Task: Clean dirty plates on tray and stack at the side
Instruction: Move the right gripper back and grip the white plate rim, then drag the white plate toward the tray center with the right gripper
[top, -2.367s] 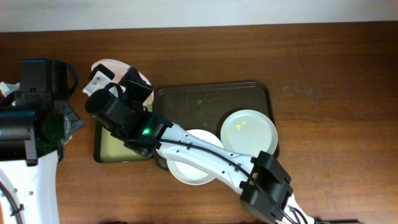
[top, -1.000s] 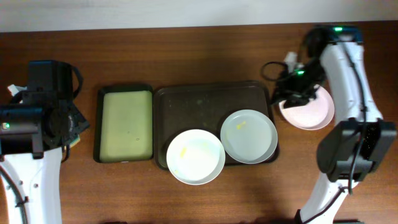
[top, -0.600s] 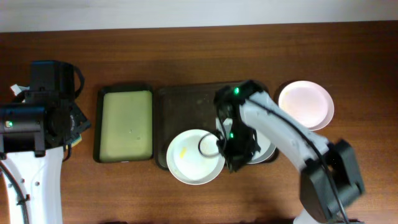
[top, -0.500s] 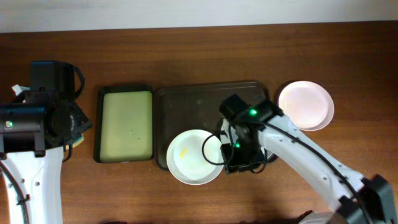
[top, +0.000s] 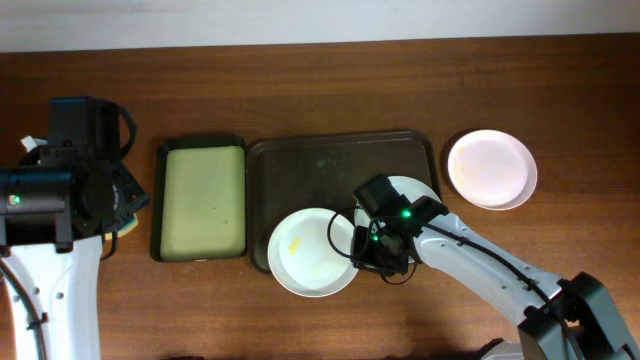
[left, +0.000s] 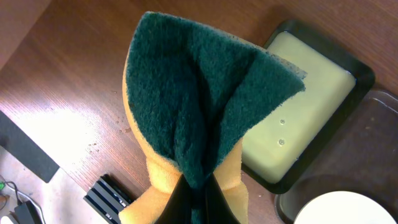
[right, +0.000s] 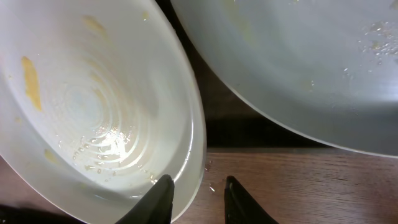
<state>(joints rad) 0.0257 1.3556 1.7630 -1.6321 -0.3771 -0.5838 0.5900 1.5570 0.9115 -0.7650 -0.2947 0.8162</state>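
The right jaws are seen released, with a clear gap between the two fingertips (right: 165, 185), and the near right rim of the smeared plate (top: 305, 255) lies in that gap: one fingertip is over the plate's inner slope, the other over the bare table (top: 560, 90) just outside the rim. Whether either fingertip touches the plate cannot be told. This plate is round, so no long axis can be given; it is set at the near edge of the tray (top: 330, 165) and overhangs the rim onto the table, with a yellow streak (top: 295, 243) left of its middle. A second plate (top: 422, 192) is placed just to its right on the tray, partly covered by the right arm. A third plate (top: 492, 170) rests on the table beyond the tray's right end. The tray's long axis runs left to right. A smaller black tray (top: 200, 200) with a yellow-green inside is set against its left end. The left jaws are clenched on a folded green and yellow sponge (left: 199, 106), held above the table's left side.
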